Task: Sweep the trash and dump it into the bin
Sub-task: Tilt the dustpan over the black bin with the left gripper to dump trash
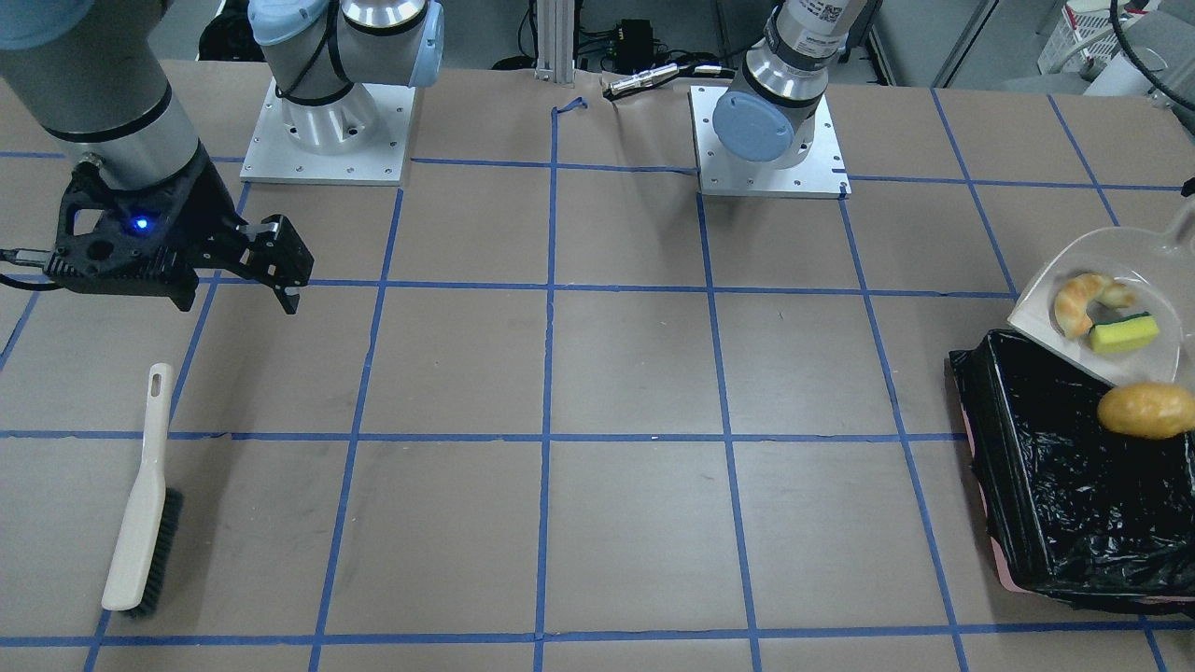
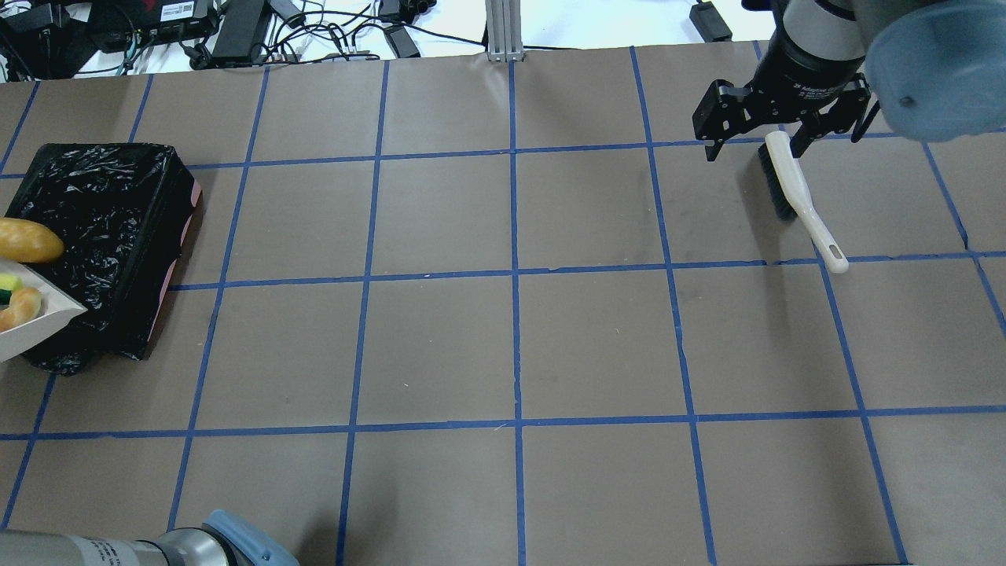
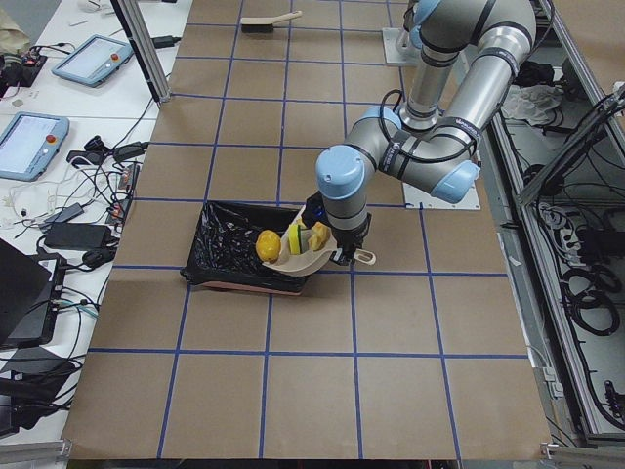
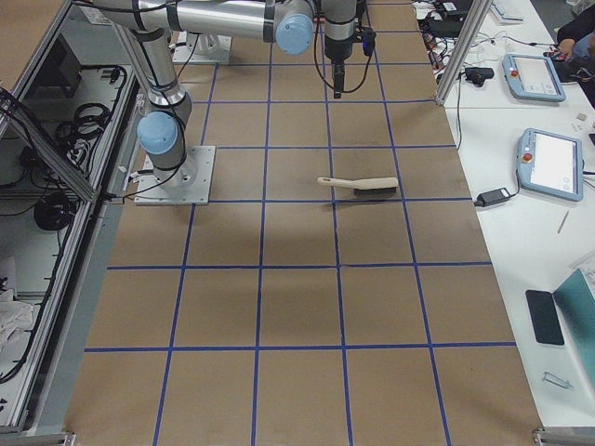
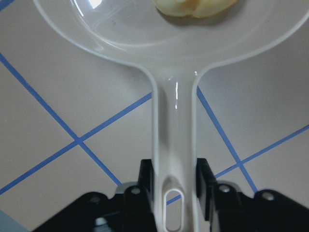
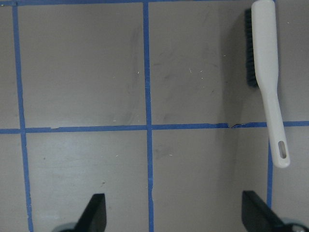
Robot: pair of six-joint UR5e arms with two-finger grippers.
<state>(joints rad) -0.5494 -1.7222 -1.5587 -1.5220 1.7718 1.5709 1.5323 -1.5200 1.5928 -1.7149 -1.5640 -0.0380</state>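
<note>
My left gripper (image 5: 175, 178) is shut on the handle of the cream-white dustpan (image 1: 1102, 261), which is tilted over the black-lined bin (image 1: 1055, 485). The pale croissant (image 1: 1078, 299) and the yellow sponge (image 1: 1123, 333) lie in the pan. The golden-brown roll (image 1: 1146, 410) is at the pan's lower lip, over the bin's opening; it also shows in the overhead view (image 2: 27, 240). My right gripper (image 2: 754, 145) is open and empty, above the table beside the brush (image 2: 798, 196).
The cream-handled brush (image 1: 140, 504) lies flat on the table at my far right. The two arm bases (image 1: 327, 140) stand at the table's robot side. The bin (image 2: 110, 220) stands at my far left.
</note>
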